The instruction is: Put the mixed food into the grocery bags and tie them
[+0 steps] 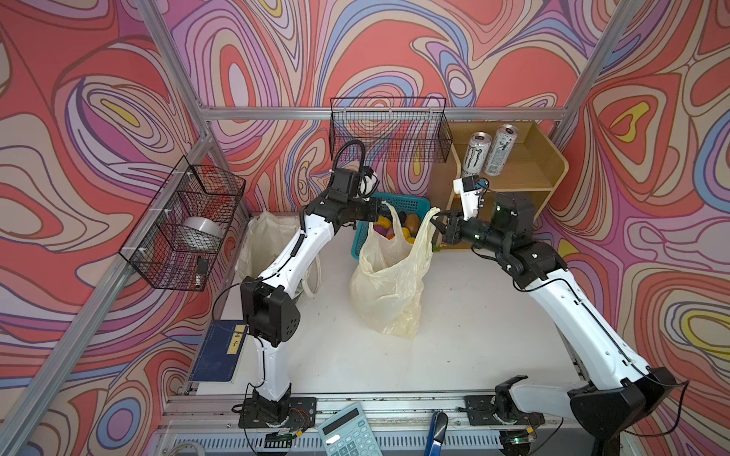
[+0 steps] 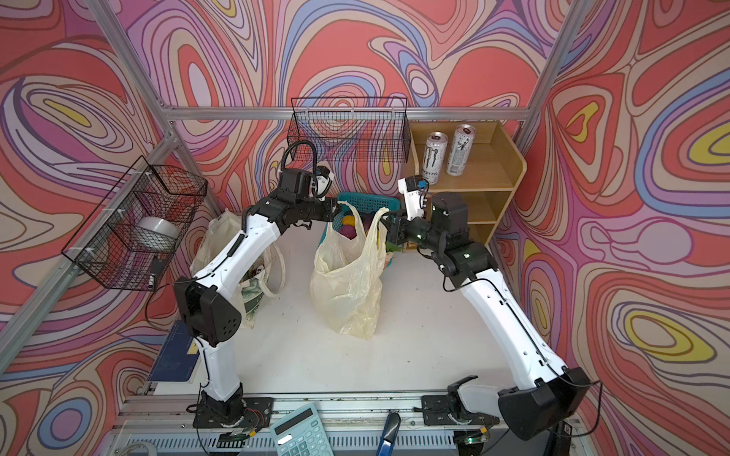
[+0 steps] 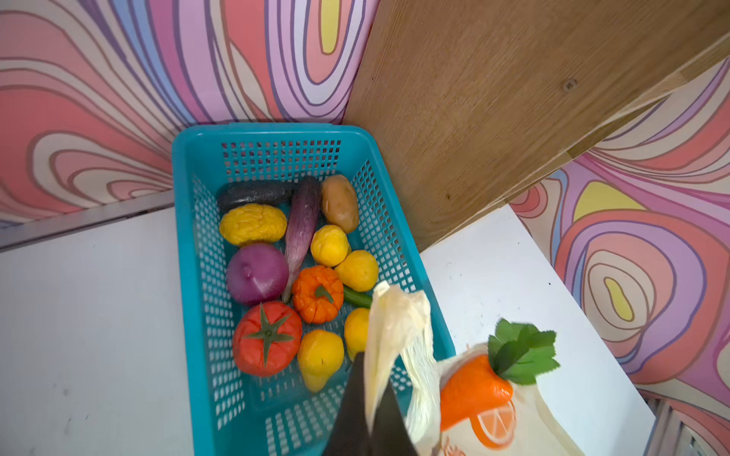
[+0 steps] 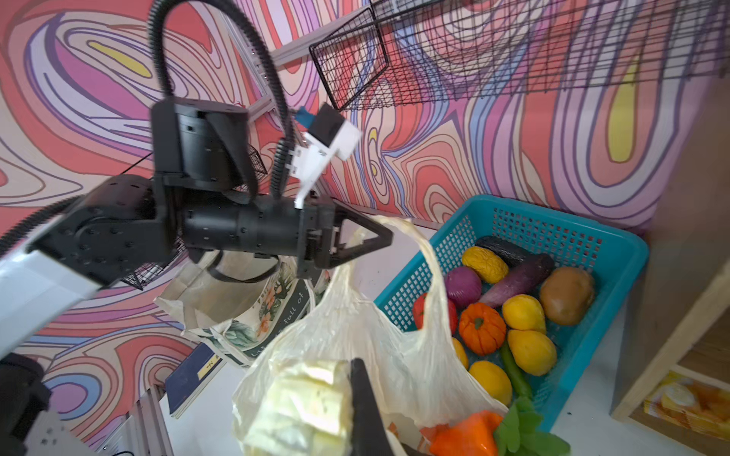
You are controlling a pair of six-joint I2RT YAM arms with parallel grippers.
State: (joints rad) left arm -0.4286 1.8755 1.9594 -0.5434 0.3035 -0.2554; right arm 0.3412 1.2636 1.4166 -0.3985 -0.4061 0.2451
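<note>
The pale-yellow plastic bag (image 1: 389, 284) (image 2: 347, 284), one of the grocery bags, stands mid-table, its two loop handles pulled apart. My left gripper (image 1: 385, 215) (image 3: 371, 398) is shut on one handle (image 3: 395, 327). My right gripper (image 1: 436, 226) (image 4: 350, 406) is shut on the other, bunched handle (image 4: 304, 406). An orange carrot (image 3: 474, 391) (image 4: 466, 434) lies inside the bag. More of the mixed food fills the teal basket (image 3: 189, 276) behind it: tomato (image 3: 266, 339), eggplant (image 3: 302, 225), potato (image 3: 339, 203), several lemons. The cream canvas tote (image 1: 272, 237) stands at the left, behind my left arm.
A wooden shelf (image 1: 529, 166) at the back right carries two drink cans (image 1: 478, 154). Black wire baskets hang on the back wall (image 1: 389, 130) and the left frame (image 1: 185, 225). A blue book (image 1: 217, 351) lies at the table's left edge, a calculator (image 1: 347, 432) in front.
</note>
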